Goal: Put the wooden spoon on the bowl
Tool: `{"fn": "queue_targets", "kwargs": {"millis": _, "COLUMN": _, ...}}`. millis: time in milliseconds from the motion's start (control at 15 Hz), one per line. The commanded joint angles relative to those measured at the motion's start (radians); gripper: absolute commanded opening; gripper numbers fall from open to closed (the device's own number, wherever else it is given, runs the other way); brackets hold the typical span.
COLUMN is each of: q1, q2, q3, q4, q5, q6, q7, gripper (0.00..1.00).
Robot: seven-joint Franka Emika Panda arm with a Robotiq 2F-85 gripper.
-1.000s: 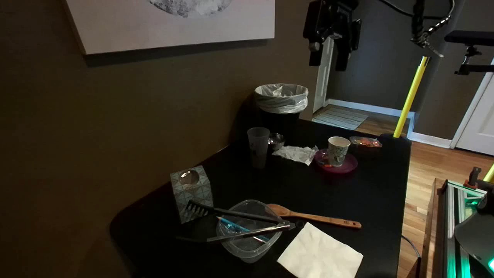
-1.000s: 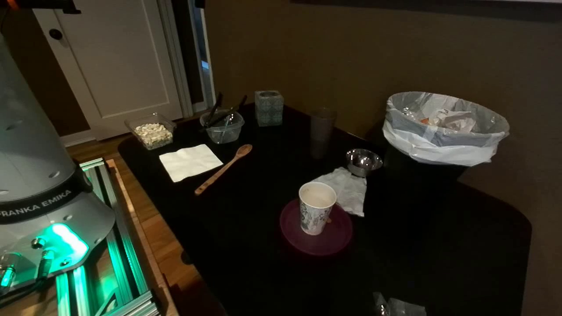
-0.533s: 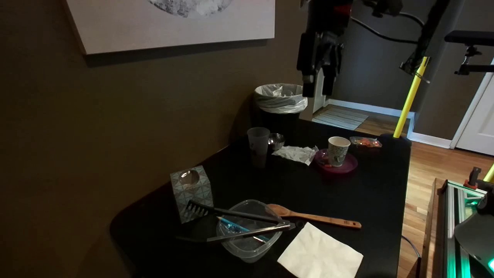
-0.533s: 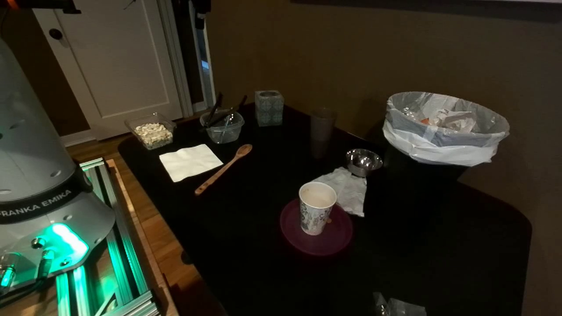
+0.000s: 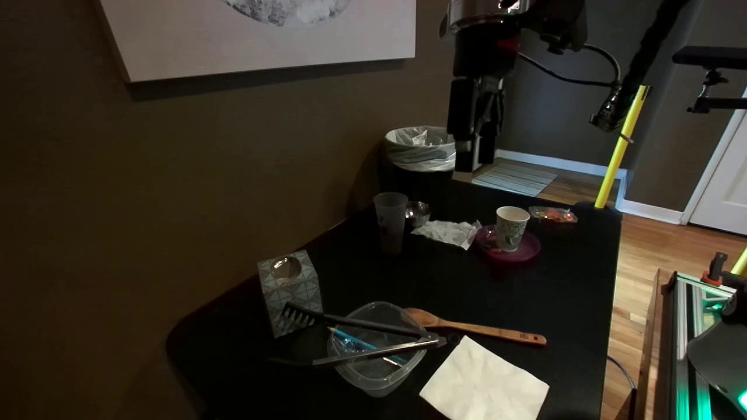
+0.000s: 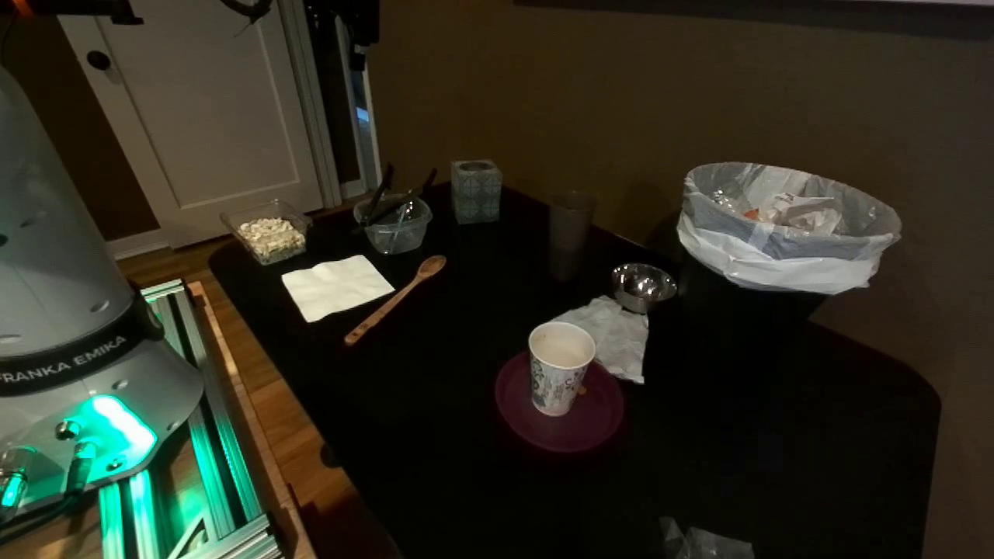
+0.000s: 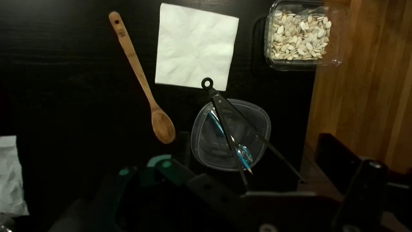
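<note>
The wooden spoon lies on the black table in both exterior views (image 5: 484, 331) (image 6: 392, 303) and in the wrist view (image 7: 137, 67). The bowl, a clear container, stands close to the spoon's head in both exterior views (image 5: 379, 384) (image 6: 409, 237) and in the wrist view (image 7: 207, 141). Black-and-metal tongs (image 7: 225, 127) lie spread across its rim. A blue pencil (image 7: 243, 161) and a shiny clear utensil are inside it. My gripper (image 5: 475, 161) is open and empty, pointing down, high above the table. It is partly in view at the top of an exterior view (image 6: 359, 58).
A white napkin (image 7: 196, 45) lies beside spoon and bowl. A box of seeds (image 7: 299, 38) stands at the table edge. A tissue box (image 5: 289, 291) stands beside the bowl. A tall cup (image 5: 391, 224), metal bowl (image 6: 643, 287), paper cup (image 6: 561, 373) on a plate and bin (image 6: 784, 256) stand farther off.
My gripper has moved down and, in an exterior view, slightly left. It has also turned somewhat. The spoon, the bowl and the other things on the table have not moved.
</note>
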Motion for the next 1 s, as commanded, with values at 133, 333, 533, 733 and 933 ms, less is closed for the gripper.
{"fn": "queue_targets", "kwargs": {"millis": 133, "q1": 0.046, "q2": 0.048, "q3": -0.025, "q4": -0.118, "q5": 0.008, "q6": 0.221, "q7": -0.248, "gripper": 1.00}}
{"fn": "queue_targets", "kwargs": {"millis": 333, "q1": 0.059, "q2": 0.099, "q3": -0.057, "q4": -0.180, "q5": 0.058, "q6": 0.305, "q7": -0.369, "gripper": 1.00}}
{"fn": "queue_targets", "kwargs": {"millis": 533, "q1": 0.052, "q2": 0.105, "q3": -0.056, "q4": -0.171, "q5": 0.050, "q6": 0.281, "q7": -0.345, "gripper": 1.00}}
{"fn": "queue_targets", "kwargs": {"millis": 733, "q1": 0.052, "q2": 0.127, "q3": -0.056, "q4": -0.172, "q5": 0.042, "q6": 0.299, "q7": -0.366, "gripper": 1.00}}
{"fn": "queue_targets", "kwargs": {"millis": 933, "q1": 0.054, "q2": 0.192, "q3": -0.048, "q4": -0.180, "q5": -0.014, "q6": 0.375, "q7": -0.408, "gripper": 1.00}}
